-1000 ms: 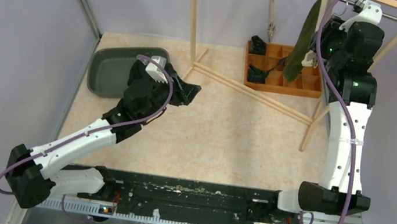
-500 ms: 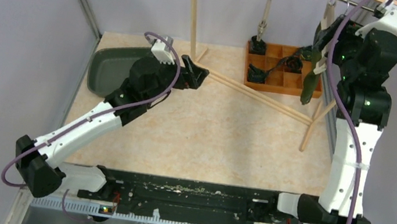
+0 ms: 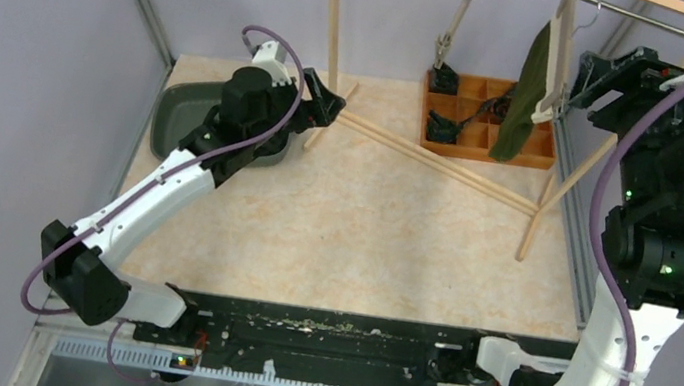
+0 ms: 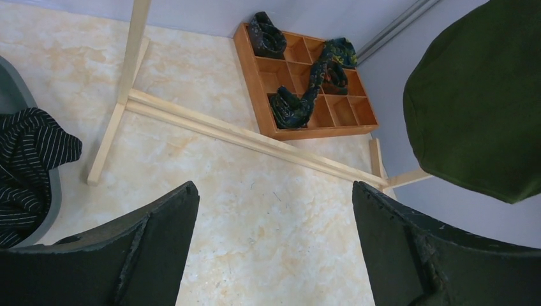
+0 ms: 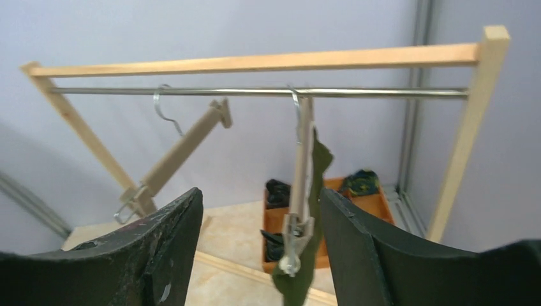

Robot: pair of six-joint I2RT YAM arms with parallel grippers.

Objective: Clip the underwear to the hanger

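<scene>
The dark green underwear [image 3: 525, 96] hangs from a wooden clip hanger [image 3: 558, 52] on the metal rail [image 3: 607, 6] at the back right. In the right wrist view the hanger [image 5: 301, 167] hangs edge-on with its metal clip [image 5: 295, 239] over the green cloth [image 5: 306, 268]. My right gripper [image 3: 586, 81] is open and empty, just right of the hanger, apart from it. My left gripper [image 3: 329, 111] is open and empty, raised over the table near the rack's left post. The underwear also shows in the left wrist view [image 4: 478, 108].
A second empty wooden hanger [image 5: 182, 150] hangs tilted further left on the rail. An orange compartment box [image 3: 484, 122] with dark clothes stands under the rack. A grey tray [image 3: 175, 119] with a striped garment [image 4: 29, 162] lies at the left. The rack's base bars [image 3: 443, 167] cross the table.
My right arm has pulled back to the right, away from the hanger, its jaws now open. The underwear hangs freely from the hanger. My left gripper has risen and moved back left.
</scene>
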